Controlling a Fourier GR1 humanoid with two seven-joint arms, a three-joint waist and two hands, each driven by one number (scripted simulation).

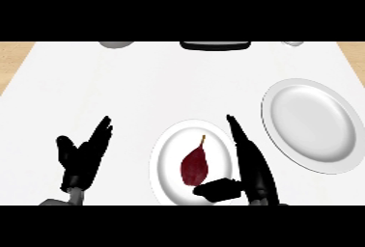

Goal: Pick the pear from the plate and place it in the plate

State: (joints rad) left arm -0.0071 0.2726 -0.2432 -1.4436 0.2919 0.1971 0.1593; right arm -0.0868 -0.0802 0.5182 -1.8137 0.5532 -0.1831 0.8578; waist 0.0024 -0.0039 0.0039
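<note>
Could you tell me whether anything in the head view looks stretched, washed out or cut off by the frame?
In the head view both round plates look taller than wide; the empty plate nearly blends into the pale counter; the dark red pear stands out sharply; objects at the top edge are cropped; the right hand covers the pear plate's rim.

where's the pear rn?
Head view: the pear lies on the smaller plate at lower centre, just left of the right hand; the larger plate sits to the right.
</note>
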